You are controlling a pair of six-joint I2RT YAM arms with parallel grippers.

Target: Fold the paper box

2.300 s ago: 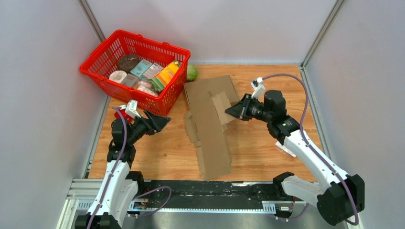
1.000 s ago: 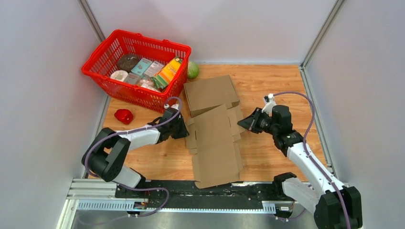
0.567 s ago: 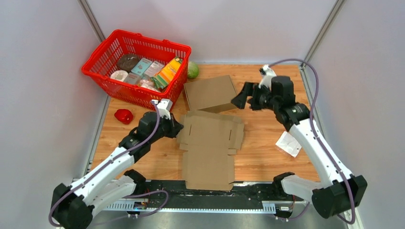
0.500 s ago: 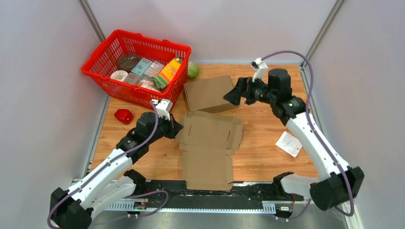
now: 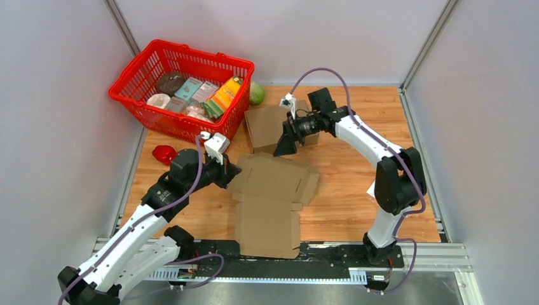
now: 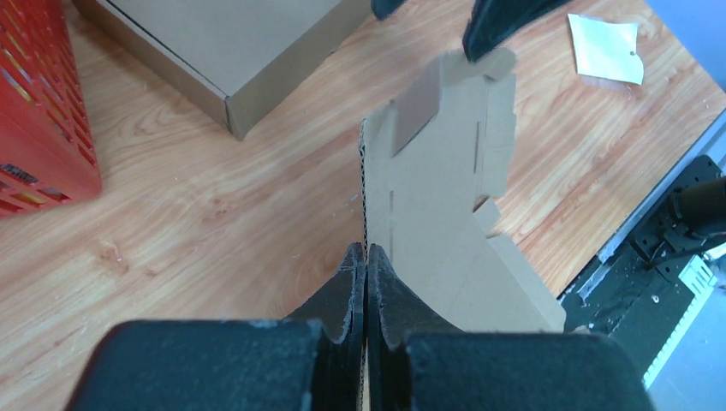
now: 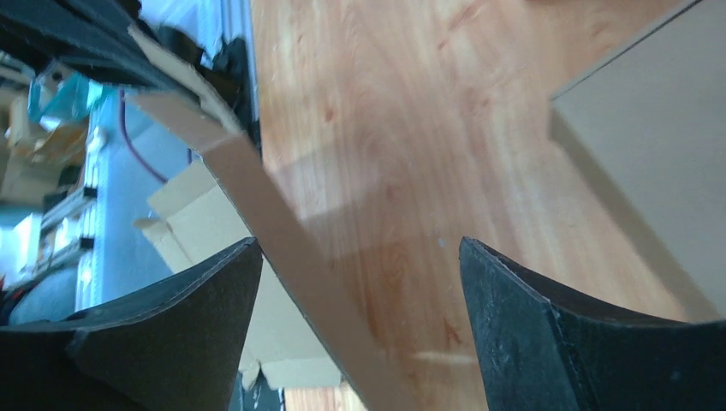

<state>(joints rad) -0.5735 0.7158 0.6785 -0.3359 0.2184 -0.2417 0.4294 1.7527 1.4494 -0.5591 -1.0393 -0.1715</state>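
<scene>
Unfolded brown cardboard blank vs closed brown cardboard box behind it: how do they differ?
The unfolded brown cardboard blank is spread open, flaps out; the closed brown cardboard box is assembled. The left gripper pinches the blank's edge; the box is unheld. Both are plain brown cardboard.

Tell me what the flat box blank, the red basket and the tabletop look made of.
Flat box blank: corrugated cardboard, matte brown; fluting shows along its cut edge. Red basket: probably moulded plastic, slightly glossy, open lattice walls. Tabletop: wood grain with mild sheen; solid wood or laminate, cannot tell.
</scene>
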